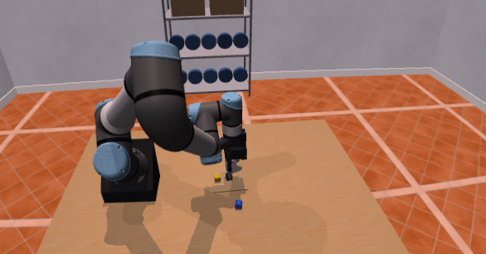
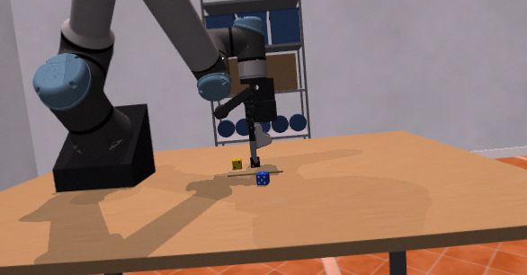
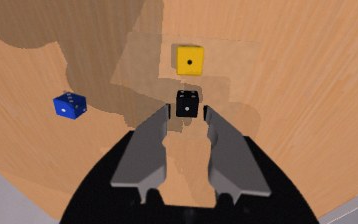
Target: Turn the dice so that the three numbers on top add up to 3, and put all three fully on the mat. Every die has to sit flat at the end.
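A black die (image 3: 186,103) sits on the thin tan mat (image 3: 225,95), between the tips of my gripper (image 3: 187,105). The fingers stand slightly apart from it, with a small gap on each side, so the gripper is open. A yellow die (image 3: 189,60) lies on the mat just beyond it, showing a single pip on top. A blue die (image 3: 70,105) lies on the bare table off the mat, to the left in the wrist view. In the exterior view the gripper (image 2: 255,162) points straight down beside the yellow die (image 2: 236,164), with the blue die (image 2: 263,178) nearer the camera.
The arm's black base (image 1: 129,175) stands on the left of the wooden table. A metal shelf (image 1: 207,38) with boxes and blue cylinders stands behind the table on the tiled floor.
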You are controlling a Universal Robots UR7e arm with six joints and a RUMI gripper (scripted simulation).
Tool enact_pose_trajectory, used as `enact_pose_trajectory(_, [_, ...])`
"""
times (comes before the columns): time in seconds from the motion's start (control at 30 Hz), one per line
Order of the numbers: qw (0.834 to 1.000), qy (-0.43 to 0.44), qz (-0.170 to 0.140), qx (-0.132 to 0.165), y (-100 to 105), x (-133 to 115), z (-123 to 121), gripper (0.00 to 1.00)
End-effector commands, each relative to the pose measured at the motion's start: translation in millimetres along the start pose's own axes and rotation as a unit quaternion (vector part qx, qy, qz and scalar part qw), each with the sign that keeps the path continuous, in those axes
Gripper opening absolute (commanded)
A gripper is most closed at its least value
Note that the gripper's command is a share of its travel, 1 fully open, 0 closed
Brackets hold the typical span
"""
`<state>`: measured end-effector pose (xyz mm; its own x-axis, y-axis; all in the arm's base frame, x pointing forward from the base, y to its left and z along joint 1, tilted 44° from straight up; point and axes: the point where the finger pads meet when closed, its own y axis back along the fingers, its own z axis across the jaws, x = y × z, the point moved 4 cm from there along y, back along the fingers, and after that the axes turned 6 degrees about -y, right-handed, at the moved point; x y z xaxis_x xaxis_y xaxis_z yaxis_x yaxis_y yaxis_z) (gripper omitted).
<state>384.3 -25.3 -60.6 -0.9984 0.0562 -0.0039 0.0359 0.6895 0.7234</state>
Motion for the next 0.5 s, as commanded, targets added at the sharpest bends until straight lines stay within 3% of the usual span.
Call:
enact_pose_trajectory(0.0, [1.0,0.0,0.0,0.0,16.4,-0.3,0.0,0.24])
enact_pose_trajectory(0.47, [1.0,0.0,0.0,0.0,68.0,-0.3,0.0,0.24])
